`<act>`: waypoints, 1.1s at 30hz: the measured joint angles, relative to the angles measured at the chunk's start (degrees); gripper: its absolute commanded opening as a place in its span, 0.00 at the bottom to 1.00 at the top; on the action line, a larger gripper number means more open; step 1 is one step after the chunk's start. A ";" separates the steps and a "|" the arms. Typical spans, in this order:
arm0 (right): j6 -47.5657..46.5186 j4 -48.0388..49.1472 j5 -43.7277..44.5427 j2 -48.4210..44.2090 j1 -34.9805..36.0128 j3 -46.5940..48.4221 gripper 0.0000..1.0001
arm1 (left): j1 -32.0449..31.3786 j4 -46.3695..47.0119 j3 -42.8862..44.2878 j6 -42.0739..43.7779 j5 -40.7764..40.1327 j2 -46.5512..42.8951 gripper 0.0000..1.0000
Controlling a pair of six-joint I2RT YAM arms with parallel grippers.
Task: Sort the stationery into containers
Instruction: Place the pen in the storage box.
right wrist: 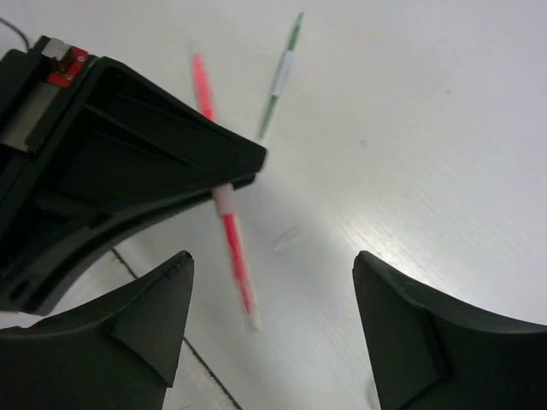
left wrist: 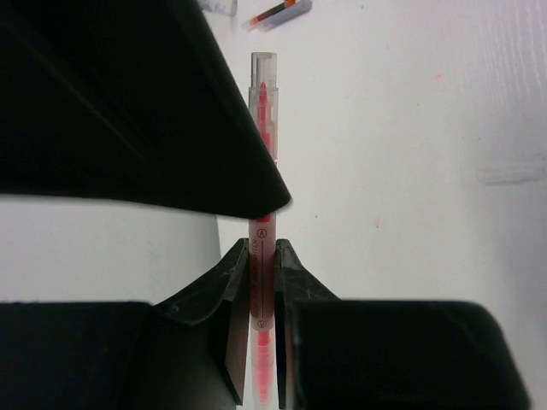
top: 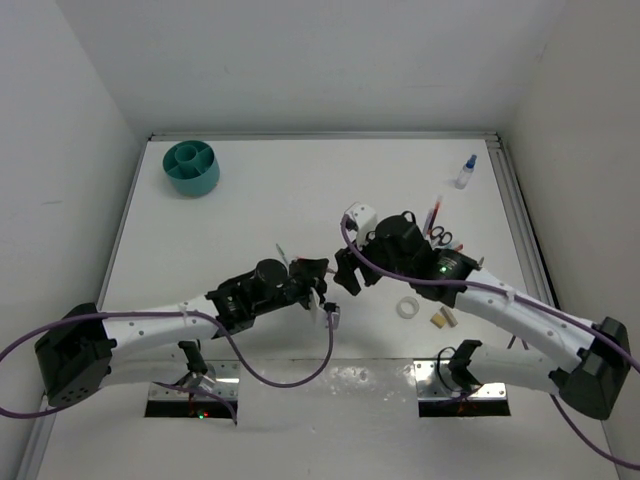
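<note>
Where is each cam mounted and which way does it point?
Top external: above and behind, looking down at the table; left arm, right arm show whole.
Left wrist: on left arm, looking along the left gripper, shut on the red pen.
Right wrist: on right arm, looking down past the open right gripper.
Shared: both wrist views show the red pen.

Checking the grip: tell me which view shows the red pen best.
Left wrist: the red pen sits sharp, clamped in the left gripper, cap end clear. Right wrist shows it blurred, partly behind that gripper. Top view barely shows it.
</note>
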 measured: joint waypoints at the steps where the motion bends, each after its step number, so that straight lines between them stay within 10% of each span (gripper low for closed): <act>1: -0.35 -0.70 1.05 -1.25 -0.28 0.07 0.76 | 0.00 -0.11 0.28 -1.27 -0.33 -0.02 0.00; 20: -2.47 -11.34 19.98 -14.38 -2.21 9.55 0.83 | 14.45 -5.51 21.18 -47.82 -4.87 9.07 0.00; 33: -8.48 -6.88 6.23 12.50 -12.50 16.70 0.83 | 35.91 0.46 38.49 -64.76 -4.63 21.42 0.00</act>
